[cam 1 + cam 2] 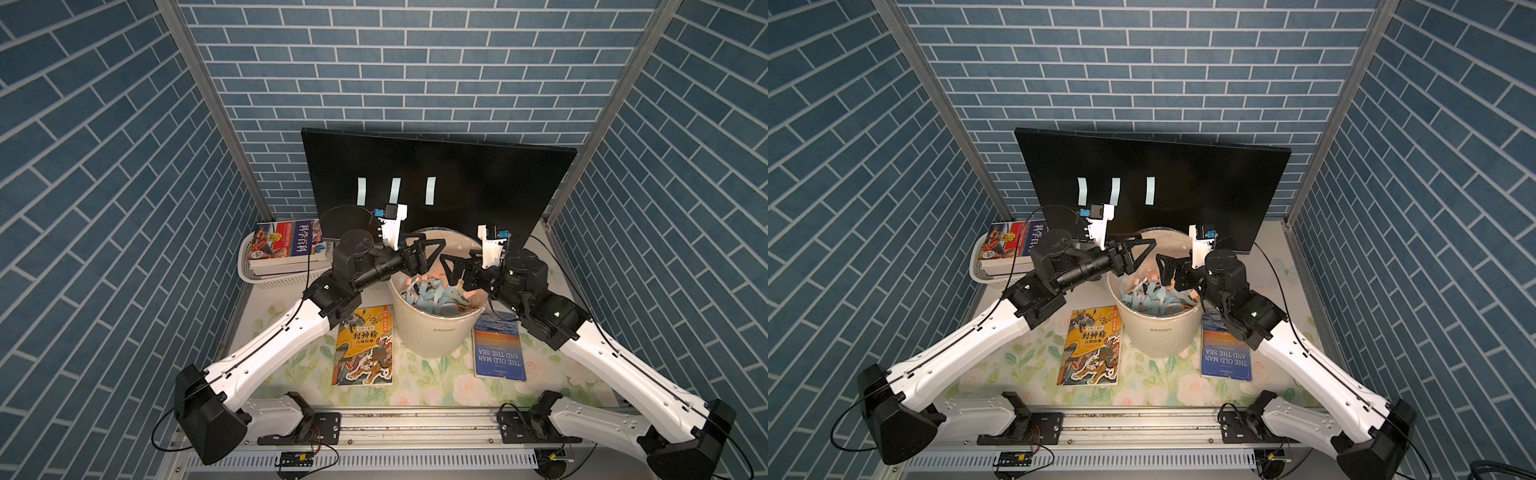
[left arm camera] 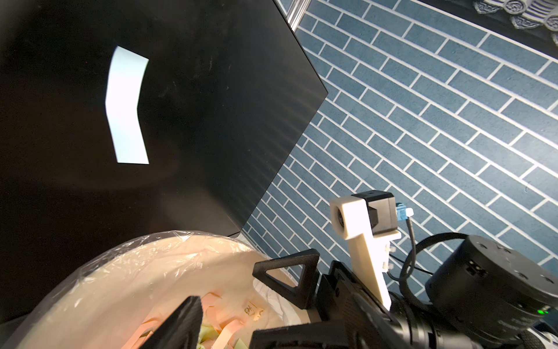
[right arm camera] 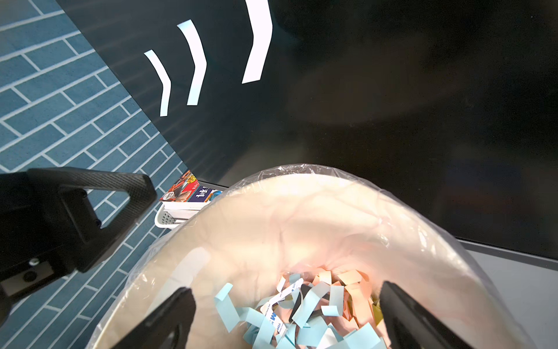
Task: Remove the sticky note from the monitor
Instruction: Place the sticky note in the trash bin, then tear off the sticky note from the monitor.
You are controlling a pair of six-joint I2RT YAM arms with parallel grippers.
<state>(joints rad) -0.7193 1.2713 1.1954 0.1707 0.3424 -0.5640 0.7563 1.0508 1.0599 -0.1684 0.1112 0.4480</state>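
Note:
The black monitor leans at the back of the table. Three pale blue sticky notes are stuck on it in a row, lifted at their lower halves. All three show in the right wrist view; the left wrist view has one sticky note. My left gripper hovers open over the white bin's back left rim with nothing held, both fingers in view. My right gripper hangs open and empty over the bin, facing the left one, in both top views.
The lined white bin, holding several blue and pink paper strips, stands in front of the monitor. A white basket of books sits at the back left. A yellow book and a blue book flank the bin. Brick walls close three sides.

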